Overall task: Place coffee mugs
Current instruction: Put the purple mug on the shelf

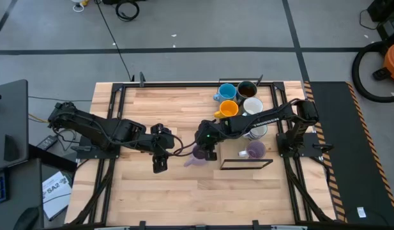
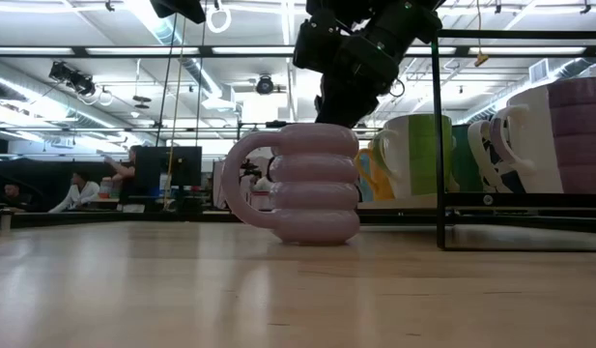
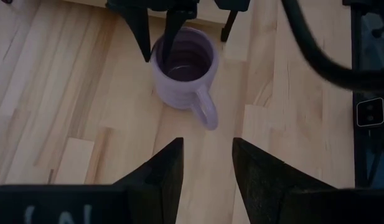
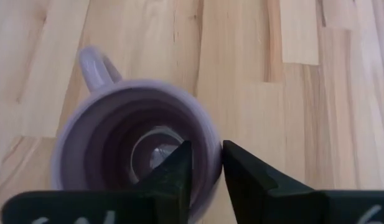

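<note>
while purple mug (image 2: 307,184) stands on wooden table (image 2: 278,290), people sit behind.

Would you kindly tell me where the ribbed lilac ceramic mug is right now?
In the high view, the ribbed lilac ceramic mug stands upright on the wooden table near its centre, between both arms, with the right claw pinching its rim, left of the black wire frame.

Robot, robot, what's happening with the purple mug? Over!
Right gripper pinching ribbed purple ceramic mug rim, mug upright on table. Left gripper open, waiting nearby. Path clear.
</note>
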Robot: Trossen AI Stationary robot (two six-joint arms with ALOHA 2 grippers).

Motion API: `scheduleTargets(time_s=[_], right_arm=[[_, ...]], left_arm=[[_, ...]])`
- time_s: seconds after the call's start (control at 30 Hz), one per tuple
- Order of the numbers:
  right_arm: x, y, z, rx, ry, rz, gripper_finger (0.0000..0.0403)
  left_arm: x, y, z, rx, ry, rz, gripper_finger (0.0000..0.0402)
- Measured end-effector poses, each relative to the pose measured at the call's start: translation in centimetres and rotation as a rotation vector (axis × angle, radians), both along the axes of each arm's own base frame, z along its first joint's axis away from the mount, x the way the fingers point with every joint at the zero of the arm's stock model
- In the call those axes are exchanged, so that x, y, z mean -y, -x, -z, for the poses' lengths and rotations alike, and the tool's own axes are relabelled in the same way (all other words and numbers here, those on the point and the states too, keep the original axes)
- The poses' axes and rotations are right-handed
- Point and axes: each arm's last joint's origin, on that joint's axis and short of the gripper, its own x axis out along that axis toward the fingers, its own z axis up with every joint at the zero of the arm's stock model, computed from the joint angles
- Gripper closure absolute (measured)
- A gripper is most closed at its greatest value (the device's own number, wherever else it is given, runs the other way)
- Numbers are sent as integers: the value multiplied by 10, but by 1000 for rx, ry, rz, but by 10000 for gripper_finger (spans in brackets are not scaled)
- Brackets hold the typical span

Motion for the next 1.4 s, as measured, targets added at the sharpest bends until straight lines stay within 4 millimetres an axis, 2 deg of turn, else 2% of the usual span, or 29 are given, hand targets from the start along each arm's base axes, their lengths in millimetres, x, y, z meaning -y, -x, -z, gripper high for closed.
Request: scheduleTargets(time_s=[0.3, 0.87, 1.13, 1.4], right_arm=[[0, 2, 2, -25, 12, -10, 373], [0, 3, -2, -11, 17, -20, 374], [2, 21, -38, 54, 45, 3, 376], [4, 60, -81, 72, 80, 46, 376]], left_arm=[[0, 0, 0, 0, 3, -5, 257], [0, 0, 0, -1, 4, -5, 257], [0, 0, 0, -1, 4, -5, 257], [0, 0, 0, -1, 4, -6, 257]])
